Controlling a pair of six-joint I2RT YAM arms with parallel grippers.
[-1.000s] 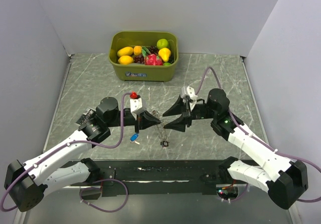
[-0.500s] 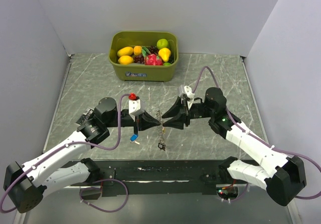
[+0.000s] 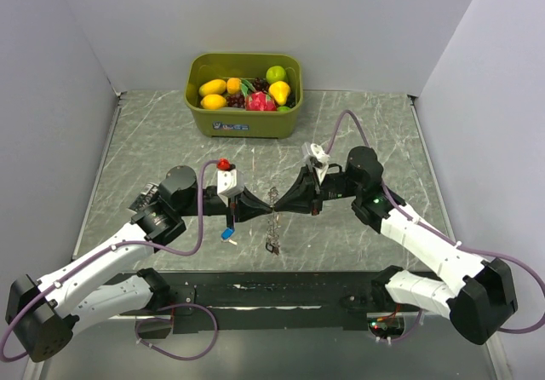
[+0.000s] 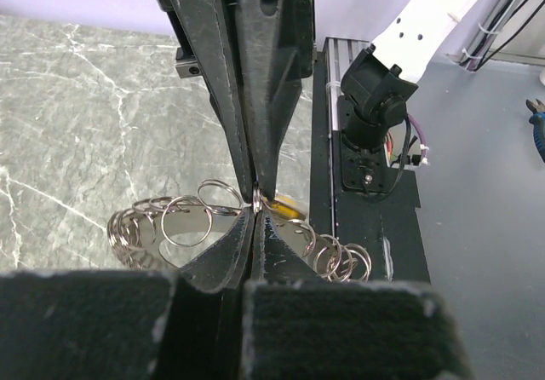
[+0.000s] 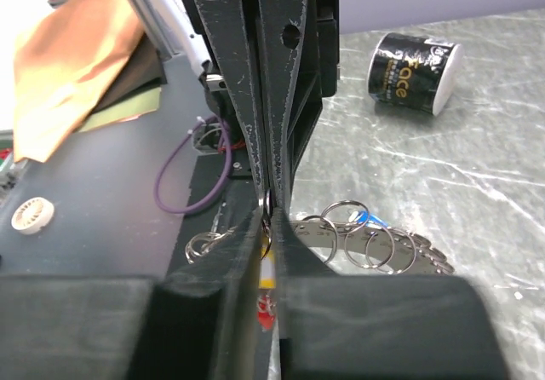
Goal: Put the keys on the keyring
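Marbled surface (image 3: 153, 141), on the near side of the green bin (image 3: 243, 124): left gripper (image 3: 264, 204) and right gripper (image 3: 283, 203) meet tip to tip, both clenched on the keyring (image 3: 272, 222), presumably steadying it for threading.

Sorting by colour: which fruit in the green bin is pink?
The dragon fruit at the front middle; the others are yellow, orange, green or dark purple.

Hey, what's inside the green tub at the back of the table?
The green tub holds toy fruit: yellow mangoes, an orange, a green apple, a pink dragon fruit and dark grapes show on top. The tub's floor and anything beneath the fruit are covered.
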